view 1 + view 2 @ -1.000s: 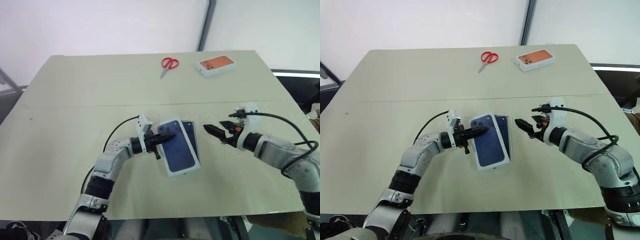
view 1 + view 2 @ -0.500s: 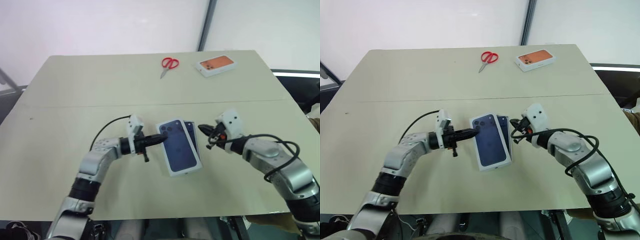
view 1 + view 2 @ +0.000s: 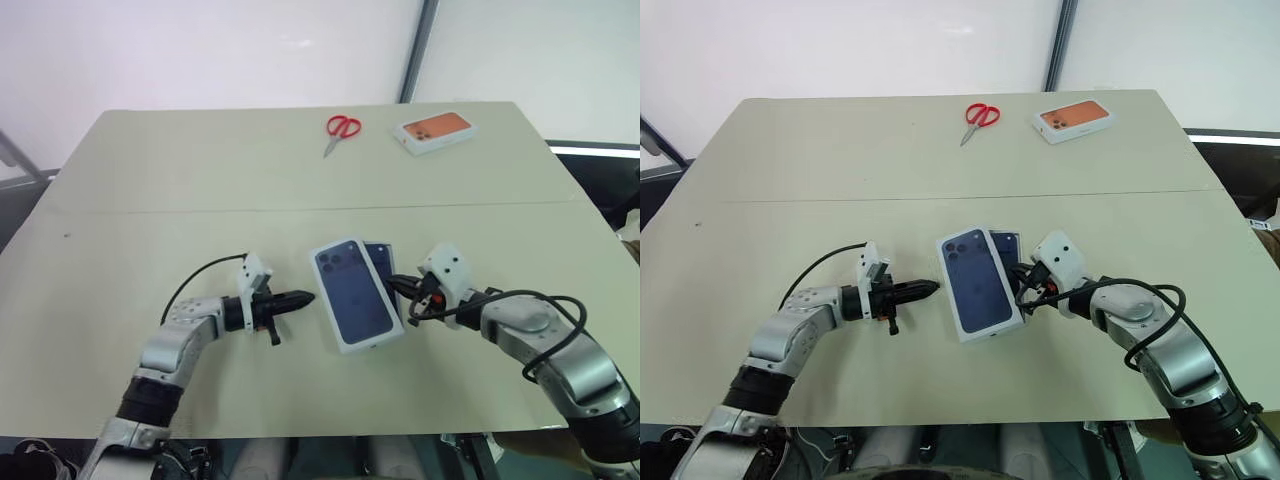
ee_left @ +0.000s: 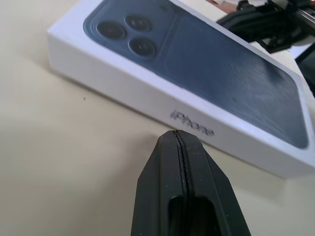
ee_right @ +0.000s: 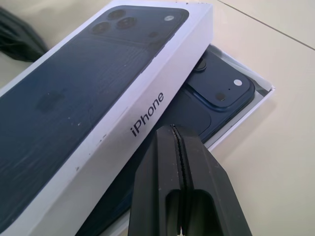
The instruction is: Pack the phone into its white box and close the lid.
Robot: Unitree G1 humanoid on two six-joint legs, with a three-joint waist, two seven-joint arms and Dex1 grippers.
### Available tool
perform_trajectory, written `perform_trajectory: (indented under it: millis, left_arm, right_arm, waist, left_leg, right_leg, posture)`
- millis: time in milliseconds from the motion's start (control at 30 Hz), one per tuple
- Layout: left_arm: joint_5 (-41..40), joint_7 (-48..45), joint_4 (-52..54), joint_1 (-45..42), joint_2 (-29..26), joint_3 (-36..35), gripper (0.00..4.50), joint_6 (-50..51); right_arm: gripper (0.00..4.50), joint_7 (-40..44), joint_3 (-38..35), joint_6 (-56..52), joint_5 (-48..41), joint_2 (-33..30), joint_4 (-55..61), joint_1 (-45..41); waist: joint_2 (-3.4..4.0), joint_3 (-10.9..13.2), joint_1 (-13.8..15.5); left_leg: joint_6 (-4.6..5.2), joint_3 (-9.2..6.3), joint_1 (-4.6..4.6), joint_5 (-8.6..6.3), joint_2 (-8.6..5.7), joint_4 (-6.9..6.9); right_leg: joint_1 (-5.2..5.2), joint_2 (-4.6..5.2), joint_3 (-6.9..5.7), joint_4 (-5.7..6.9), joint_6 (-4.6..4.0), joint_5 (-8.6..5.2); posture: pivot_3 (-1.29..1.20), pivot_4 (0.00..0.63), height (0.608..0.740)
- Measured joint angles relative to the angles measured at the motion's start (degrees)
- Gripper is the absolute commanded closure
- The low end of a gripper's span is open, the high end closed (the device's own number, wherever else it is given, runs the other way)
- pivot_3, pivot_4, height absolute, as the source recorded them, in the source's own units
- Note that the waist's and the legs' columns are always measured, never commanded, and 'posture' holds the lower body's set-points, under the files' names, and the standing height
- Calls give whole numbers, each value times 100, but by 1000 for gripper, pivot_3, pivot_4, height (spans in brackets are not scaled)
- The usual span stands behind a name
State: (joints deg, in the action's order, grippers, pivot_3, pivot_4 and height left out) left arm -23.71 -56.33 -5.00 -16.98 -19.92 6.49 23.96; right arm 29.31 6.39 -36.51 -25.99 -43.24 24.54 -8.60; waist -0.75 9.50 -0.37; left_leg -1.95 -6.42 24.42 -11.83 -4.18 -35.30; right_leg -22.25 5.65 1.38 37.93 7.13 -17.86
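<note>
The lid (image 3: 352, 293), white with a dark blue phone picture on top, lies askew over the white box (image 5: 261, 95) in the middle of the table. The phone (image 5: 220, 86) lies in the box, and its navy camera corner shows past the lid's right edge. My left gripper (image 3: 304, 297) is shut and level, and it points at the lid's left long side across a small gap. My right gripper (image 3: 394, 285) is shut with nothing in it. Its tip is at the right side, close over the uncovered strip of phone beside the lid's wall (image 5: 147, 118).
Red-handled scissors (image 3: 341, 128) and a box with an orange top (image 3: 434, 131) lie near the far edge of the beige table (image 3: 150, 200). A seam crosses the table just behind the lid.
My left gripper has drawn back to the left, off the lid. My right gripper has gone from open to shut, rolled, and moved in to the box's right side.
</note>
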Motion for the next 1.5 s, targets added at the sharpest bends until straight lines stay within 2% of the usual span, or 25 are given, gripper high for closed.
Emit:
perform_trajectory:
  millis: [100,667,1100,1200,1300,1500]
  left_arm:
    - [126,175,-266,-230,405,111,4500,-135]
    - [212,471,-958,-937,932,67,4500,-315]
    - [322,405,-1159,-922,815,70,4500,-371]
    - [296,434,-1178,-969,693,-106,4500,-352]
    - [232,482,-1206,-1215,662,-317,4500,-314]
    - [34,648,-1261,-1833,1156,-510,4500,-236]
  right_arm:
    - [4482,3,-66,-30,164,-5,-2,19]
    - [4482,21,-275,-187,659,76,16,165]
    - [4482,145,-275,-136,928,160,10,321]
    - [4482,150,-331,-40,1068,89,-65,311]
    - [4482,75,-572,31,1175,96,-362,60]
    - [4482,47,-970,143,937,534,-513,-753]
  waist:
    - [-1,0,37]
    - [-2,0,89]
    - [-2,0,74]
    - [-2,0,62]
    - [-2,0,64]
    - [-3,0,77]
  left_leg:
    - [0,2,1,0,-2,-4]
    - [-1,2,0,1,0,-7]
    - [-1,2,0,1,1,-6]
    - [-2,1,0,2,2,-6]
    - [-3,2,0,2,1,-8]
    - [-3,1,1,2,0,-10]
  right_leg:
    - [3,0,0,0,1,0]
    - [0,-4,-1,3,1,0]
    - [-1,-5,-1,4,1,0]
    - [-2,-6,-1,6,1,1]
    - [0,-6,-1,6,1,1]
    - [1,-6,-3,5,1,1]
  posture:
    - [0,150,740]
    - [0,150,740]
    - [0,150,740]
    - [0,150,740]
    - [0,150,740]
    - [0,150,740]
